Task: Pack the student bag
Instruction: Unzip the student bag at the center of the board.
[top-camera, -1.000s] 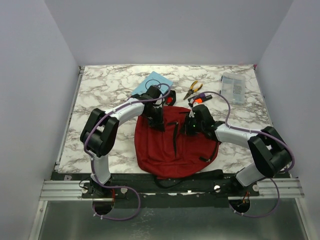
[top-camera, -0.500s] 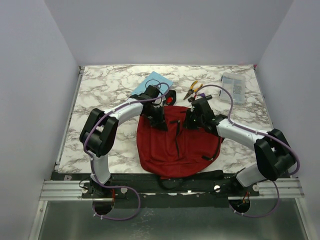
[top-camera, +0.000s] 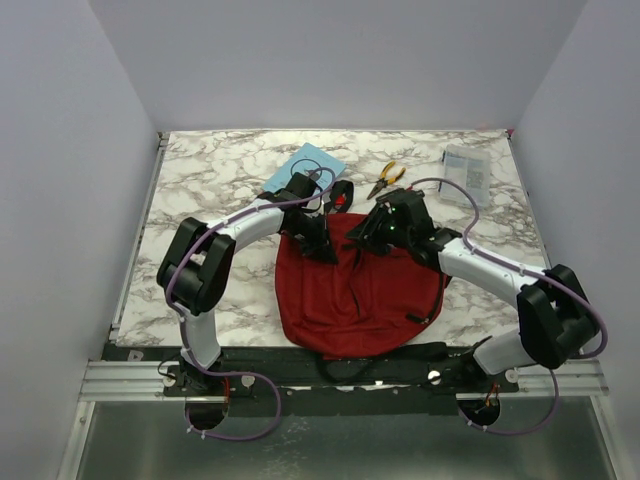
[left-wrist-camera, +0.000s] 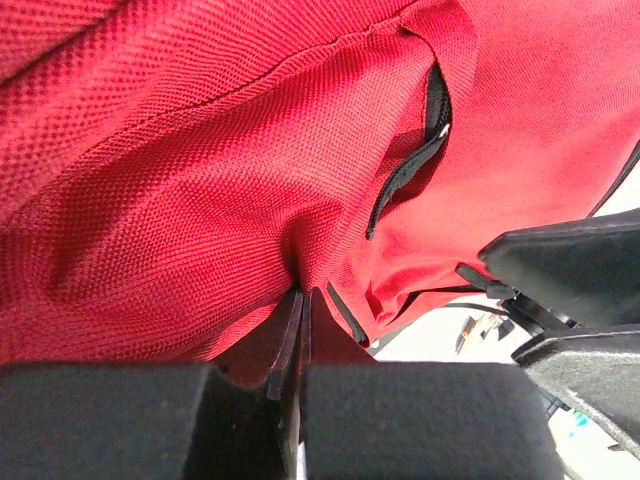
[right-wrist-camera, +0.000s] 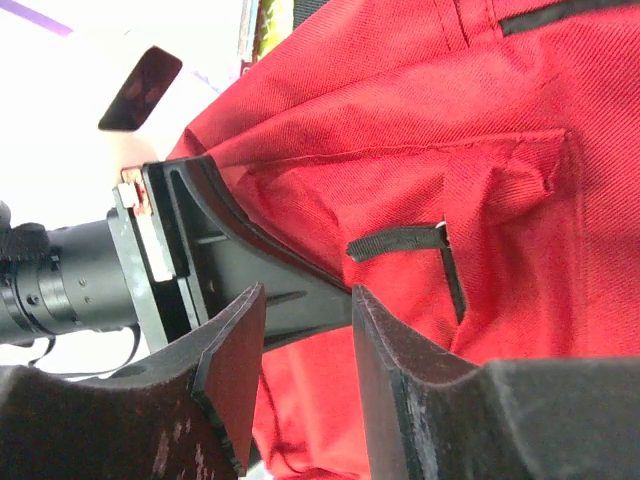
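The dark red student bag (top-camera: 350, 290) lies flat in the middle of the table, its top toward the back. My left gripper (top-camera: 318, 245) is shut on a fold of the bag's red fabric near its upper left edge; the left wrist view shows the cloth pinched between the closed jaws (left-wrist-camera: 300, 298). My right gripper (top-camera: 372, 238) is open and empty above the bag's upper middle, close to the left one. In the right wrist view its jaws (right-wrist-camera: 308, 300) stand apart over red fabric, beside a black zipper pull (right-wrist-camera: 395, 243) and the left gripper's black body (right-wrist-camera: 200, 260).
A light blue book (top-camera: 305, 165) lies at the back behind the left arm. Yellow-handled pliers (top-camera: 385, 180) and a clear plastic case (top-camera: 466, 176) lie at the back right. A small black and red object (top-camera: 342, 196) sits just behind the bag. Black straps (top-camera: 400, 352) trail at the near edge.
My right gripper has moved left and toward the back across the bag's top, closer to the left gripper. The left gripper keeps its pinch on the fabric, almost still.
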